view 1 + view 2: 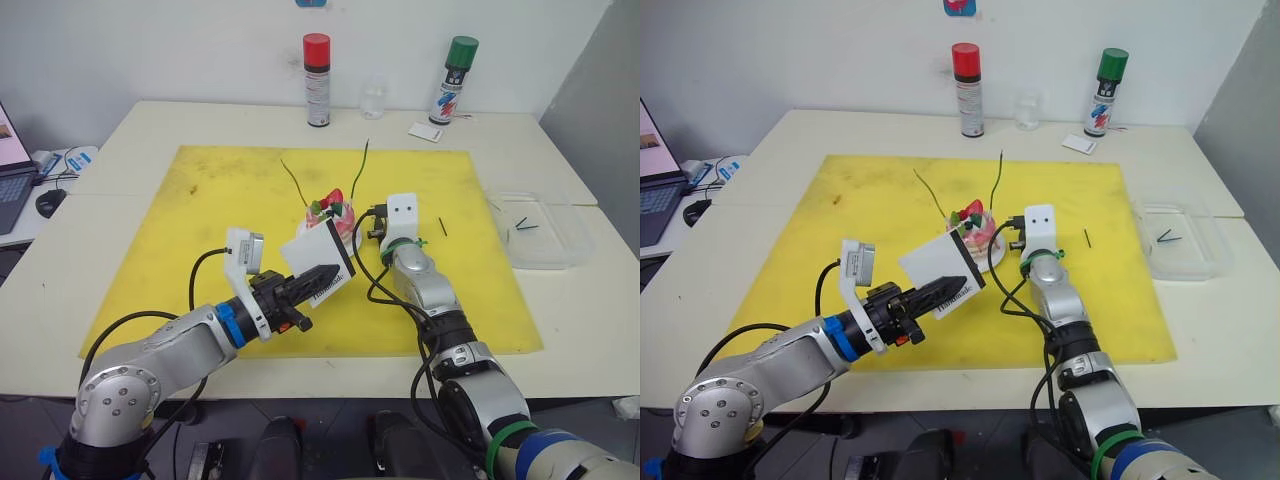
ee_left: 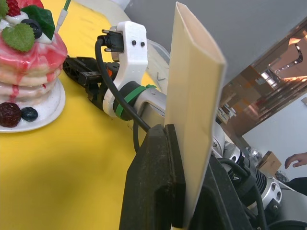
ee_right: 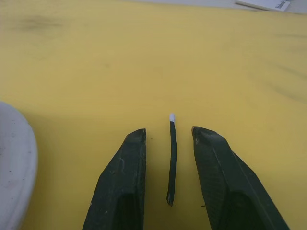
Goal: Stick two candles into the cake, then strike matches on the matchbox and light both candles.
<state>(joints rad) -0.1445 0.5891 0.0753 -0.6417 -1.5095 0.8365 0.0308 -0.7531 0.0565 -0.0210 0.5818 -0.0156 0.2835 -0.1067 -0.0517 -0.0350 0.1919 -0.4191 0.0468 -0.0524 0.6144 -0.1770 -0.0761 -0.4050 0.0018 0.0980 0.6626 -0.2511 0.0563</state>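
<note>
The pink cake (image 1: pixel 337 213) sits on its white plate (image 2: pixel 48 114) mid-mat, with two long green candles (image 1: pixel 294 181) (image 1: pixel 363 168) stuck in its top. My left gripper (image 1: pixel 318 274) is shut on the white matchbox (image 1: pixel 322 258), holding it upright just in front of the cake. The box's edge stands tall between the fingers in the left wrist view (image 2: pixel 196 96). My right gripper (image 3: pixel 169 136) is open, low over the yellow mat (image 1: pixel 200 220) right of the cake. A dark match (image 3: pixel 171 158) with a white tip lies between its fingers, touching neither.
Another match (image 1: pixel 441 227) lies on the mat further right, and more lie in a clear tray (image 1: pixel 560 250). A red-capped can (image 1: pixel 317 80), a clear cup (image 1: pixel 374 100), a green-capped can (image 1: pixel 453 80) and a small white card (image 1: pixel 425 131) stand behind the mat. A laptop (image 1: pixel 10 170) is far left.
</note>
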